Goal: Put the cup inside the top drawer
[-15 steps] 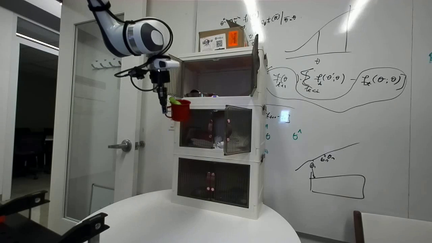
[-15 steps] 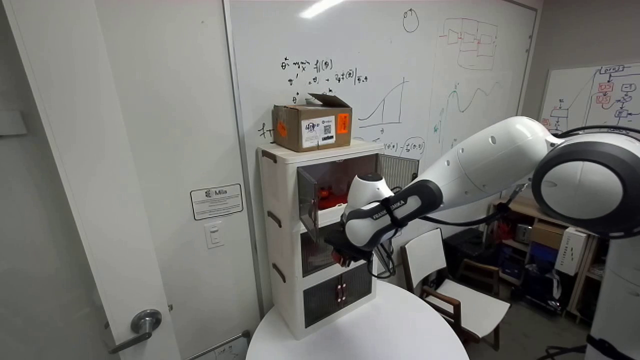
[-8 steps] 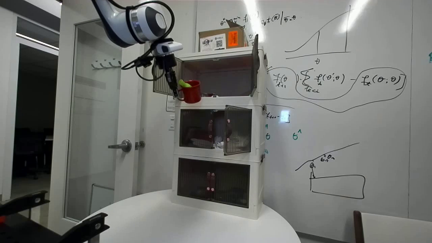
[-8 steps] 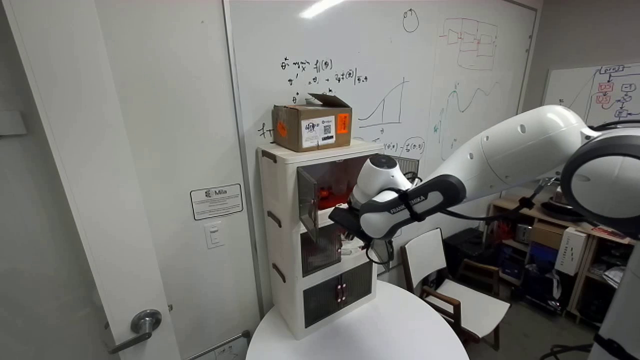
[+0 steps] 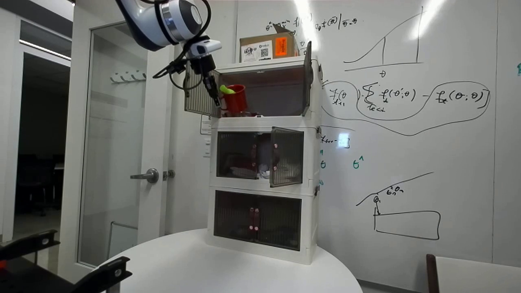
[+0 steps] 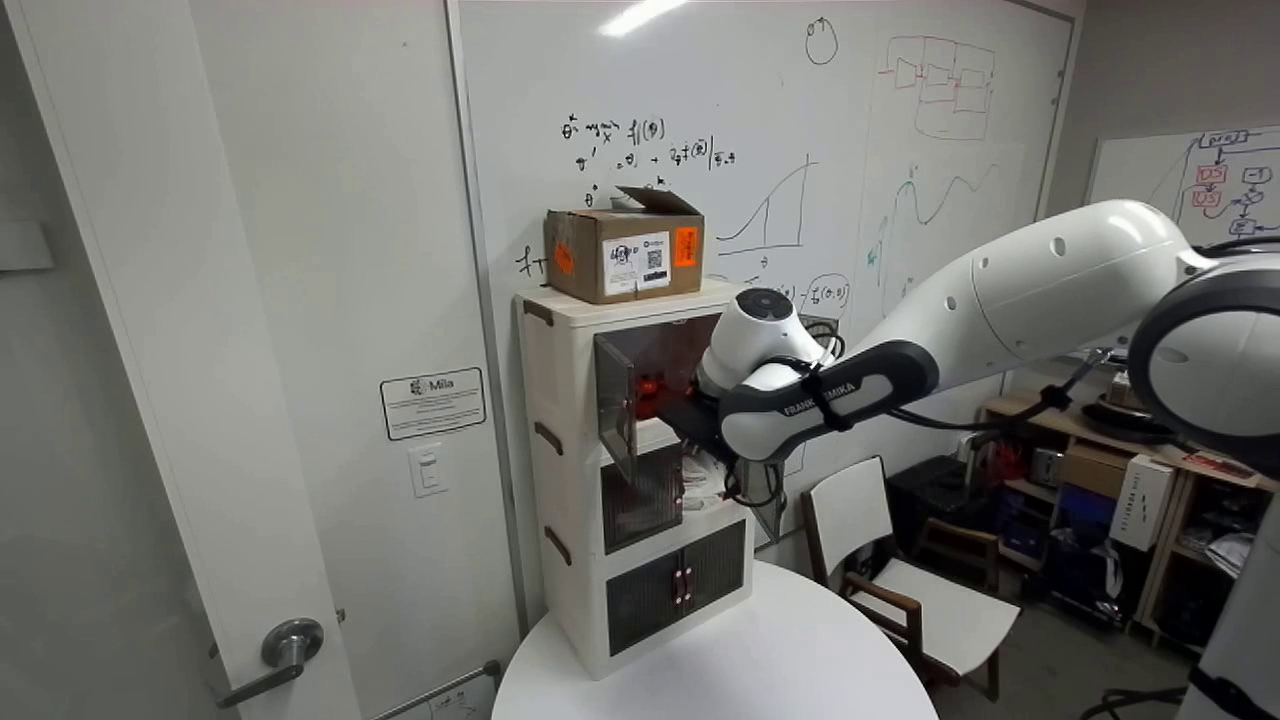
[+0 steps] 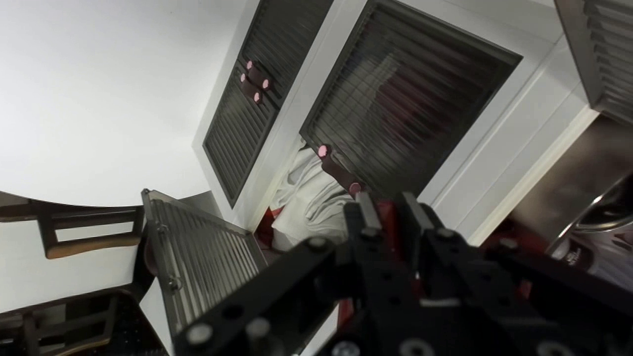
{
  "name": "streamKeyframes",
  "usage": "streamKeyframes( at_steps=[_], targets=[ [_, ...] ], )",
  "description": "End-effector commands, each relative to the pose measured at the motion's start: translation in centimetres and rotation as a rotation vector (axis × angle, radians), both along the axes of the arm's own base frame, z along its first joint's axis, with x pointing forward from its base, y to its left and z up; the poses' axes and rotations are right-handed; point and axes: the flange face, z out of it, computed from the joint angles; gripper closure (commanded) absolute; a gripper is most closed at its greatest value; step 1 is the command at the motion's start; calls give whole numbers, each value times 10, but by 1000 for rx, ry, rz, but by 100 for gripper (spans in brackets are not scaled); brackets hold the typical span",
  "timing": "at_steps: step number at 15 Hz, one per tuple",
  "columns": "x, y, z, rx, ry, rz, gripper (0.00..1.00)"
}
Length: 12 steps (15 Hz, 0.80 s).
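The cup is a red mug, slightly tilted, with a green thing at its rim. It is in front of or just inside the left part of the open top drawer, above its bottom edge; how deep I cannot tell. My gripper is closed around the cup's handle side. In the wrist view the fingers stand a small gap apart with red between them; the mug body is mostly hidden. The top drawer also shows in an exterior view, where the arm hides the cup.
Ribbed doors stand open at the left and right of the top opening. Metal items lie inside it. A middle door hangs ajar. A cardboard box stands on top. The cabinet stands on a round white table.
My gripper has carried the cup up and rightward in an exterior view, from before the middle compartment to the top opening. The cup has tilted slightly. The doors have not moved.
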Motion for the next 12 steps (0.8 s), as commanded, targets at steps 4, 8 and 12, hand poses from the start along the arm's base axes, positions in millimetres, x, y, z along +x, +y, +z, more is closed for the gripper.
streamKeyframes(
  at_steps=[4, 8, 12],
  targets=[
    [1, 1, -4, -2, 10, 1, 85],
    [1, 0, -5, -2, 11, 1, 85],
    [1, 0, -5, -2, 11, 1, 96]
  ],
)
